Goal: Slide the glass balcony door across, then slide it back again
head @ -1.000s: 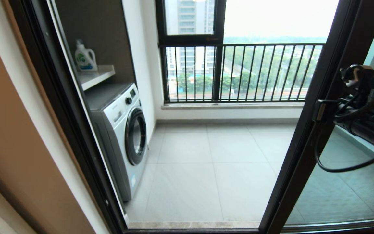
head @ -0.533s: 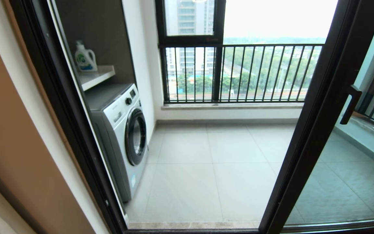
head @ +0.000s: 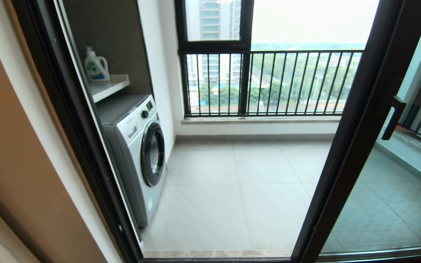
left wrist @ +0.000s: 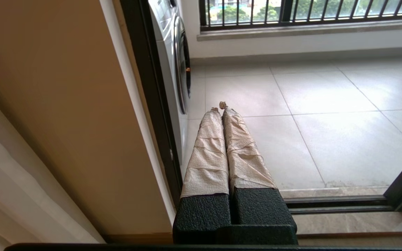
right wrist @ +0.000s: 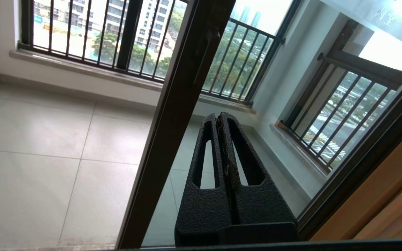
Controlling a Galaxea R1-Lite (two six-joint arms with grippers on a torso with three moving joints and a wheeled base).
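Note:
The glass balcony door (head: 349, 146) stands at the right of the head view, its dark upright edge slanting across an open doorway. Its short black bar handle (head: 391, 117) sticks out free, with no gripper on it. Neither arm shows in the head view. In the right wrist view my right gripper (right wrist: 219, 115) is shut with nothing in it, low and near the door's dark upright (right wrist: 173, 115), apart from it. In the left wrist view my left gripper (left wrist: 219, 106), its fingers wrapped in tan tape, is shut and empty near the left door jamb (left wrist: 148, 87).
A white washing machine (head: 137, 149) stands left on the balcony, with a detergent bottle (head: 95, 65) on the shelf above. The outer window with railing bars (head: 269, 80) closes the far side. The floor track (left wrist: 337, 204) runs along the threshold. Grey tile floor (head: 239, 190) lies beyond.
One second ago my right arm was up at the door's handle in the head view. It has since moved out of that view, leaving the handle free. The door has barely moved.

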